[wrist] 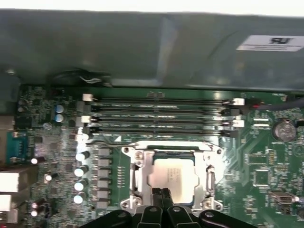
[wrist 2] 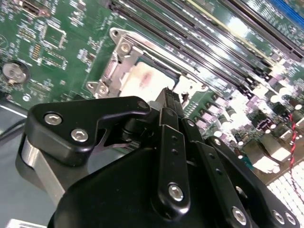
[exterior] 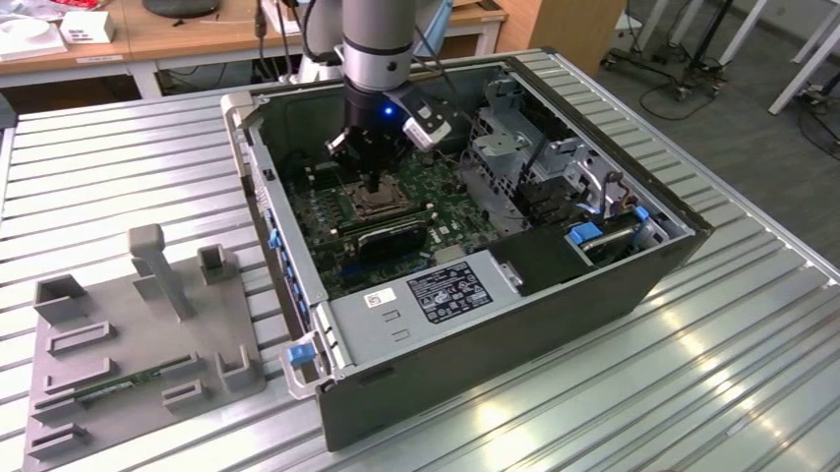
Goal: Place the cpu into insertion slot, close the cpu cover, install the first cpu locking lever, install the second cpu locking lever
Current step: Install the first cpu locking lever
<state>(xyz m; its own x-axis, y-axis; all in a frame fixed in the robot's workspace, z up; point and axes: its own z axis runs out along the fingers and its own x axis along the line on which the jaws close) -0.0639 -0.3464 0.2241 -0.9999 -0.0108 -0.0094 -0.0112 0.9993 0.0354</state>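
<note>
One cpu (wrist: 173,173) edge behind the tool (wrist: 162,192).

The exterior view looks down from high up and well apart at the open computer case (exterior: 499,295) on the table (exterior: 132,147). Both wrist views sit near the motherboard (wrist: 256,156) inside it, looking down past the claw (wrist: 161,202). Both take in its memory slots (wrist: 161,118), the second wrist view at a slant.

An open dark computer case (exterior: 525,324) lies on its side on a ribbed metal table (exterior: 735,393). Just beside it, at the exterior view's left, sits a grey moulded fixture tray (exterior: 118,324). Inside, the green motherboard (wrist: 266,161) carries two banks of long black memory slots (wrist: 161,116) and 1 coin cell battery (wrist: 284,129).
</note>
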